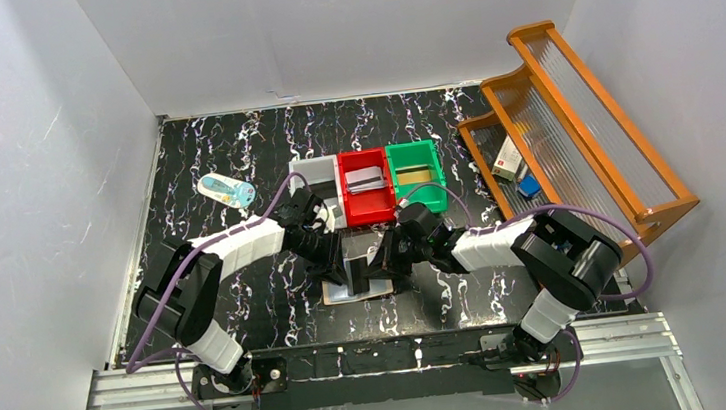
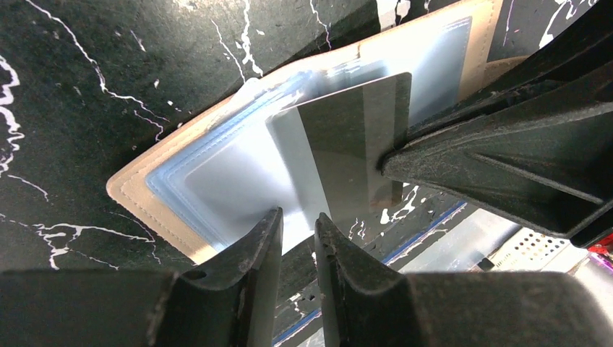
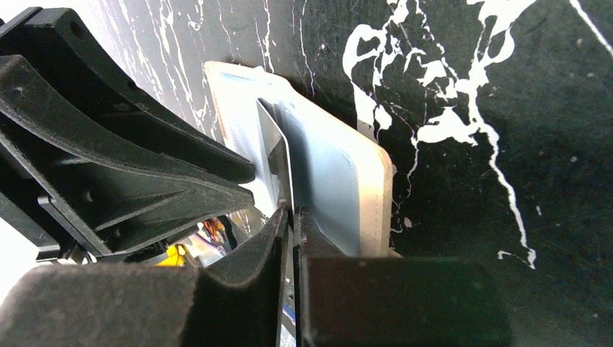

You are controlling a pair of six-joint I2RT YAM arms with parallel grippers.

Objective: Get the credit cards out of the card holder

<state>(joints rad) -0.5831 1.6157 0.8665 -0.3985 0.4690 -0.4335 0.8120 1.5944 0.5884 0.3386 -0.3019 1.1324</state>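
The beige card holder [image 1: 358,297] lies open on the black marbled table, its pale blue pockets [image 2: 209,181] facing up. A silvery-grey credit card [image 2: 354,137] sticks up out of one pocket. My right gripper [image 3: 293,213] is shut on that card's edge [image 3: 275,144], just above the holder [image 3: 332,173]. My left gripper [image 2: 298,219] sits at the holder's near edge. Its jaws stand slightly apart with nothing between them. From above, both grippers [image 1: 338,268] [image 1: 382,263] meet over the holder.
Behind the holder stand a white bin [image 1: 310,170], a red bin [image 1: 367,205] with a grey card in it, and a green bin [image 1: 430,190] with a gold card. A wooden rack [image 1: 572,125] fills the right side. A small bottle [image 1: 227,190] lies back left.
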